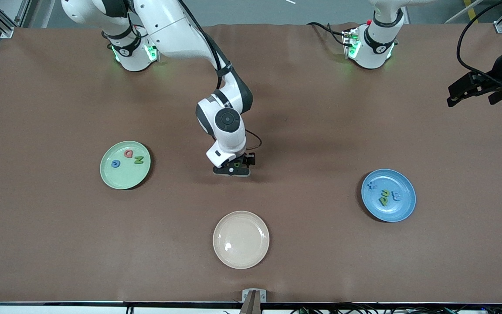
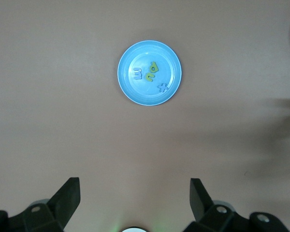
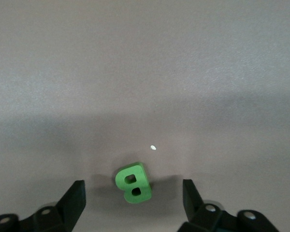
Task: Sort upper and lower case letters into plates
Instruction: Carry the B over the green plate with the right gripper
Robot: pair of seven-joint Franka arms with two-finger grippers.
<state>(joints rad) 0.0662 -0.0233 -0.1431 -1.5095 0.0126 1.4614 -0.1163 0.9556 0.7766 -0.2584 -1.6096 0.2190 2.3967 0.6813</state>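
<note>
The green B [image 3: 132, 182] lies flat on the brown table mat, near the middle of the table. My right gripper [image 3: 134, 189] is down low over it, open, one finger on each side and a gap left on both. From the front that gripper [image 1: 232, 169] covers the B. The mint green plate [image 1: 122, 181] holds a pink Q [image 1: 128, 153], a blue G [image 1: 115, 164] and a green N [image 1: 138, 160]. In the blue plate [image 1: 390, 213] lie x [image 1: 371, 185], u [image 1: 385, 193], p [image 1: 382, 201] and m [image 1: 396, 196]. My left gripper [image 2: 135, 184] waits open, high up, farther back than the blue plate [image 2: 135, 92].
A cream-beige plate [image 1: 241, 261] with nothing in it sits near the front edge, nearer the camera than the right gripper. The left gripper [image 1: 451, 99] hangs at the left arm's end of the table. Bare mat surrounds the B.
</note>
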